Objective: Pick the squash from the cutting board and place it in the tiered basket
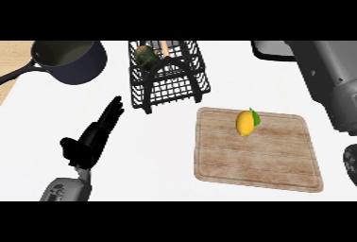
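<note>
The squash (245, 123) lies on the cutting board (258, 156), nothing holding it; my left hand (90, 139) rests straight-fingered, my right fingers unseen; the tiered basket (167, 75) waits behind the board.

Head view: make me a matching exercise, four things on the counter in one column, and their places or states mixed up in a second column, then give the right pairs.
Things:
1. squash
2. pot
3. basket
4. left hand

Places or states:
A. black wire, behind the cutting board
B. open, fingers straight, at the lower left
C. yellow, lying on the board's far part
D. dark, at the far left corner, handle pointing left

Pairs: 1-C, 2-D, 3-A, 4-B
</note>
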Action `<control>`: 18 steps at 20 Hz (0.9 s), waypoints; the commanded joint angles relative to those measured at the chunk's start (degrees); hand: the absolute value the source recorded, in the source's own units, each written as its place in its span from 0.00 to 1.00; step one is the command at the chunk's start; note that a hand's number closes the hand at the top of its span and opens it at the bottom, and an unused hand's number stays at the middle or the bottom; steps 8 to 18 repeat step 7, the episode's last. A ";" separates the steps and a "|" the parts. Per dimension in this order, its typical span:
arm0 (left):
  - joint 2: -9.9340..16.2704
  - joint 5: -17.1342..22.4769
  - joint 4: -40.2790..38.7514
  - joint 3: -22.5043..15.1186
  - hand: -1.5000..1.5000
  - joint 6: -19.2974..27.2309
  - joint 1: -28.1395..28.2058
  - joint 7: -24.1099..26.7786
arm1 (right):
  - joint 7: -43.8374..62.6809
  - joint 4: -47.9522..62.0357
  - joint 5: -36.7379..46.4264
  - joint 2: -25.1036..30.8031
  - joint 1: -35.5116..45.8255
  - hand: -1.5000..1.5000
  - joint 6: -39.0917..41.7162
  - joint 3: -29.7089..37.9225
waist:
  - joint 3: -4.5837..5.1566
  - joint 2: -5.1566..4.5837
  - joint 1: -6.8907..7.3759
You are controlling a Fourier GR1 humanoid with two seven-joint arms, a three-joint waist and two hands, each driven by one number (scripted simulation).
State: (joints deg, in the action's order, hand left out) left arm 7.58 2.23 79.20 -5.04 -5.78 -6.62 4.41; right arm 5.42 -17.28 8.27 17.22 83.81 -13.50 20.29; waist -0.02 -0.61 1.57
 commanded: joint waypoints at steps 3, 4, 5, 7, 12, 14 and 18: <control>0.20 -0.36 0.14 -0.02 0.50 -0.45 1.66 1.78 | -5.96 -0.34 -3.76 13.46 -8.21 0.00 12.29 4.18 | -0.06 -0.21 -0.39; 1.52 1.12 -0.73 1.53 0.50 -1.87 0.29 0.33 | -4.52 0.02 -4.15 14.82 -6.64 0.00 13.48 4.56 | -0.03 -0.22 -0.11; -1.47 -1.35 -0.40 -0.96 0.50 1.14 -0.41 -0.61 | -7.56 0.24 -3.94 14.28 -9.48 0.00 14.53 4.25 | -0.04 -0.20 -0.20; -0.86 -0.53 1.32 -0.15 0.50 0.93 -2.36 -3.02 | -6.24 1.38 -4.41 18.55 -10.51 0.00 19.66 4.70 | -0.07 -0.17 -0.15; -0.86 -0.53 1.32 -0.15 0.50 0.93 -2.36 -3.02 | -6.24 1.38 -4.41 18.55 -10.51 0.00 19.66 4.70 | -0.07 -0.17 -0.15; -0.86 -0.53 1.32 -0.15 0.50 0.93 -2.36 -3.02 | -6.24 1.38 -4.41 18.55 -10.51 0.00 19.66 4.70 | -0.07 -0.17 -0.15; -0.86 -0.53 1.32 -0.15 0.50 0.93 -2.36 -3.02 | -6.24 1.38 -4.41 18.55 -10.51 0.00 19.66 4.70 | -0.07 -0.17 -0.15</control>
